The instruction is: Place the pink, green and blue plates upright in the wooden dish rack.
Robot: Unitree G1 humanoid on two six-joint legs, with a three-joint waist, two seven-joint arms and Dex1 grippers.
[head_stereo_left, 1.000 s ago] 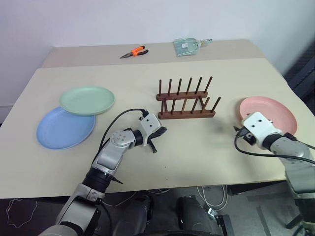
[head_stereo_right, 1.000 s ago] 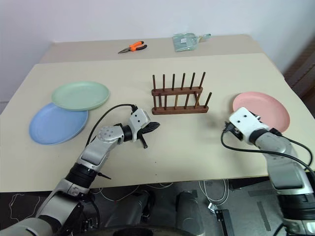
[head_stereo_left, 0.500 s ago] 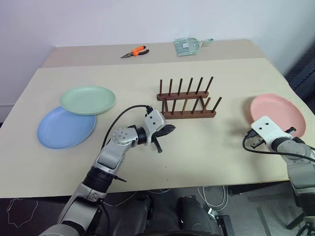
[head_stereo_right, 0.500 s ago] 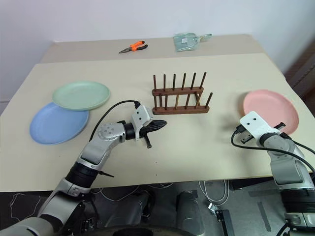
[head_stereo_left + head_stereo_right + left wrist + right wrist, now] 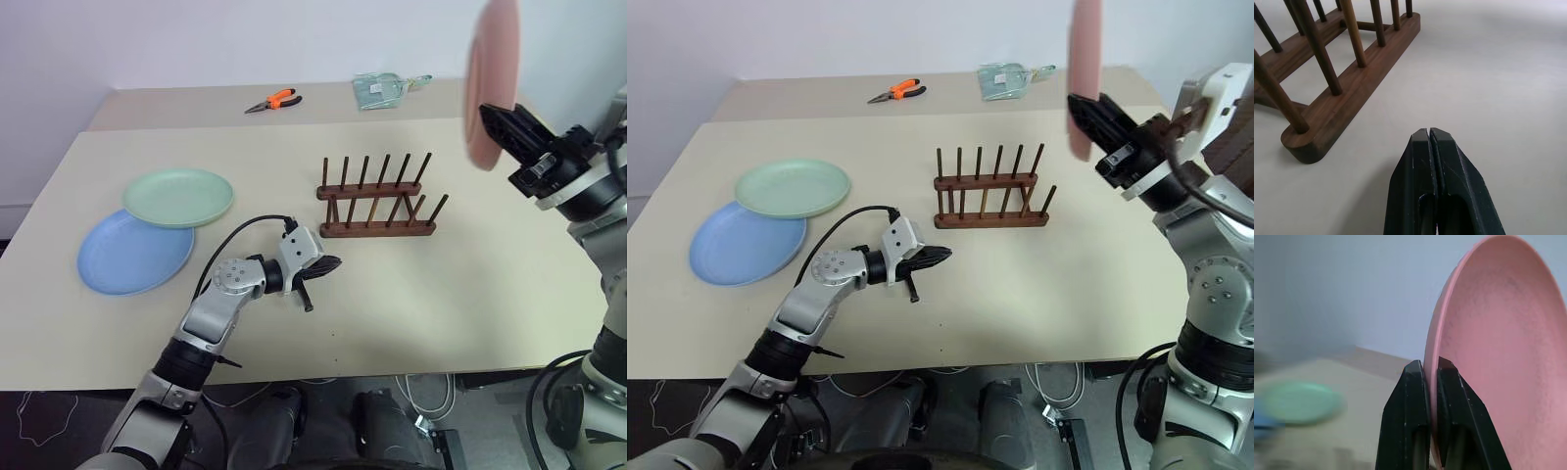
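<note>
Beige table [image 5: 470,294], wooden dish rack [image 5: 377,201] mid-table. Right gripper [image 5: 1431,369] pinches the pink plate [image 5: 480,83] by its rim, held edge-on above the rack. Looks light, stiff, probably slick plastic. Left gripper [image 5: 1430,134] closed, empty, beside the rack.

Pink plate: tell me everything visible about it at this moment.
The pink plate is round, matte and plastic-looking, with a shallow raised rim. It is held on edge in the air, above and to the right of the wooden dish rack, touching nothing else. The right gripper is shut on its rim, one finger on each face.
</note>
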